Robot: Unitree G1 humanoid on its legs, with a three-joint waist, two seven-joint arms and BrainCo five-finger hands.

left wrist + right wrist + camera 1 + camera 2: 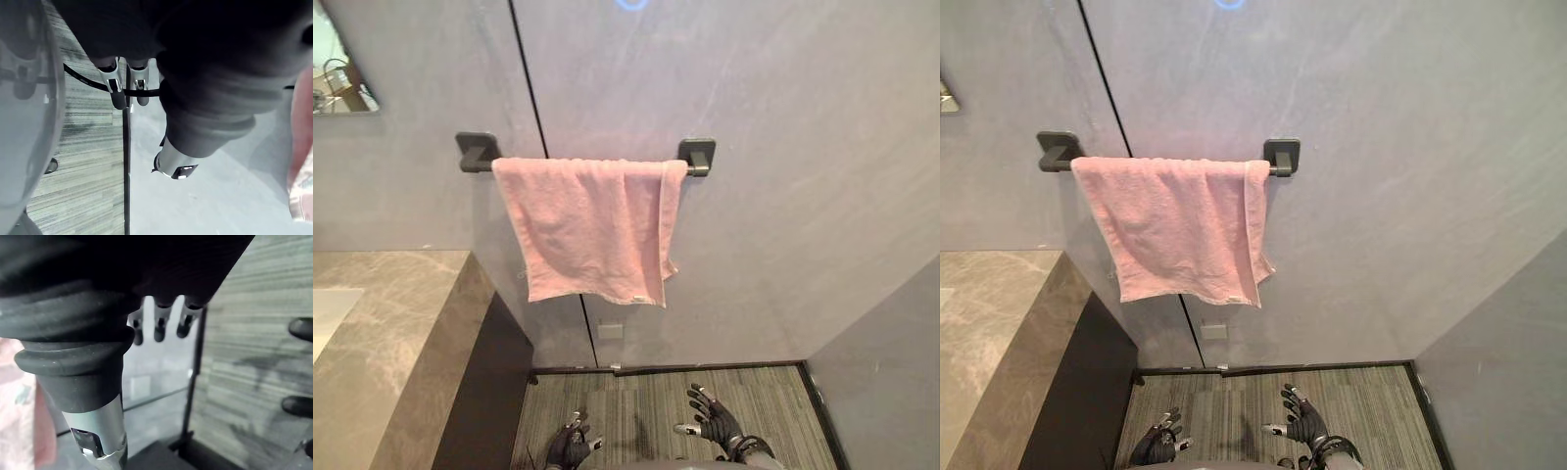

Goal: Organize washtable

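Observation:
A pink towel hangs draped over a dark wall-mounted rail, its lower edge slanting down to the right. A grey marble washtable runs along the left, with a pale basin at its edge. Both hands hang low above the floor, far below the towel. My left hand has relaxed, slightly bent fingers and holds nothing. My right hand is spread with straight fingers, also empty. A strip of the pink towel shows past the left hand in its wrist view.
A mirror corner sits high on the left wall. The washtable's dark side panel drops to a striped grey carpet. Grey walls close in ahead and on the right. A small wall outlet sits under the towel.

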